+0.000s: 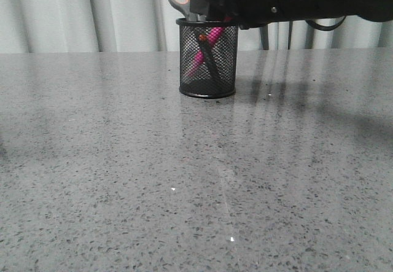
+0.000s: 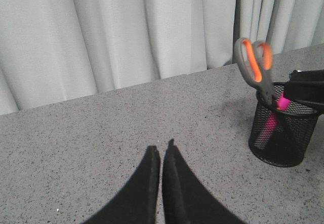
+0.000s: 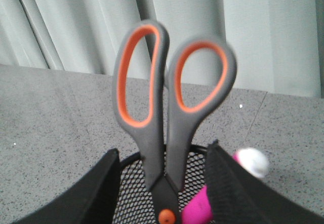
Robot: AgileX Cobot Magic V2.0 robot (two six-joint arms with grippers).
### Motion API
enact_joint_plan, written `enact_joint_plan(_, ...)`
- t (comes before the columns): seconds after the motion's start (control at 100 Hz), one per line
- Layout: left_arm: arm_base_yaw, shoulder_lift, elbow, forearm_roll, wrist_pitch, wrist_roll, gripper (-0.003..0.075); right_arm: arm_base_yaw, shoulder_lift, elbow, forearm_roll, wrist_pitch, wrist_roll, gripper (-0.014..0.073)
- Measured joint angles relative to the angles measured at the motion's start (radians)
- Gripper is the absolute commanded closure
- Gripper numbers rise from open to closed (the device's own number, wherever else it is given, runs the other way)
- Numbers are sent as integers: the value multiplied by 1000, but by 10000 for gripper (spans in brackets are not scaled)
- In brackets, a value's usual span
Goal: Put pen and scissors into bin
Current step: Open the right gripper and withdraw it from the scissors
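The left claw (image 2: pixel 161 153) hovers high over the grey speckled desk (image 2: pixel 101 128) with its two black fingers pressed together, closed on nothing. Ahead of it and off to its right stands the bin (image 2: pixel 281 133), upright on the desk near the pale curtain (image 2: pixel 126 27), well apart from this claw.

The scissors (image 3: pixel 162 107) stand blades-down in the bin, the two grey, orange-lined handle loops rising above its rim and the orange pivot screw just inside. The pen (image 3: pixel 212 198) leans in the bin beside them, its pink body slanting across the blades and its white end poking up past the rim.

The right claw (image 3: pixel 162 183) sits right over the bin's mouth, its fingers (image 3: pixel 96 193) spread open, one on either side of the scissor handles and apart from them, gripping nothing. The pen's white end shows just outside its right-hand finger
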Motion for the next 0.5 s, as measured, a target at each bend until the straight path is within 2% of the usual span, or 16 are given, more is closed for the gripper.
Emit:
enact_joint_plan(0.07,0,0,0,0,0,0,739,0,-35,10,0,0,0,255)
enact_joint_plan(0.16,0,0,0,0,0,0,739,0,-104,34,0,0,0,337)
enact_joint_plan(0.36,0,0,0,0,0,0,739,-27,-312,87,-2,50,-9,666)
enact_joint_plan(0.5,0,0,0,17,0,0,740,-59,-466,113,-2,184,-98,662)
